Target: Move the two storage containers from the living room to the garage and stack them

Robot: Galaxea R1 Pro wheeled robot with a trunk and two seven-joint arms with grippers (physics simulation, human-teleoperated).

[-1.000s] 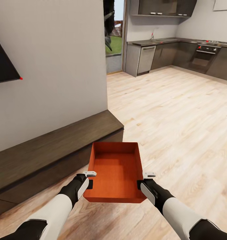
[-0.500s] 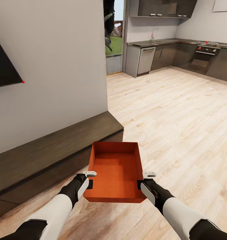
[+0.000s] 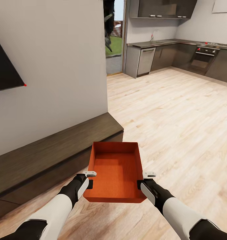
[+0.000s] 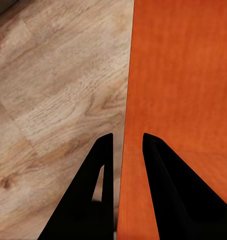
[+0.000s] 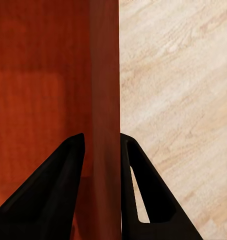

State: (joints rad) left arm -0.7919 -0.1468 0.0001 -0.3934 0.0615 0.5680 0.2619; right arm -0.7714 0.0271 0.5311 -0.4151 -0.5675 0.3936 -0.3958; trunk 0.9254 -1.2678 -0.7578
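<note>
Carrying: we hold storage container (image 3: 115, 171) level at lower centre.
Jaws: left gripper (image 4: 124, 145), right gripper (image 5: 102, 142) clamp its side walls.

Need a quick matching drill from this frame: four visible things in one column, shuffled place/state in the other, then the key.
Column 1
1. storage container
2. low cabinet
3. TV
4. oven

Column 2
A. mounted on the wall at the head view's left
B. built into the kitchen units, far right
C. held off the wood floor, left gripper and right gripper each with jaws closed over a side wall
D. on the floor along the wall's base, dark wood

Pairs: 1-C, 2-D, 3-A, 4-B
</note>
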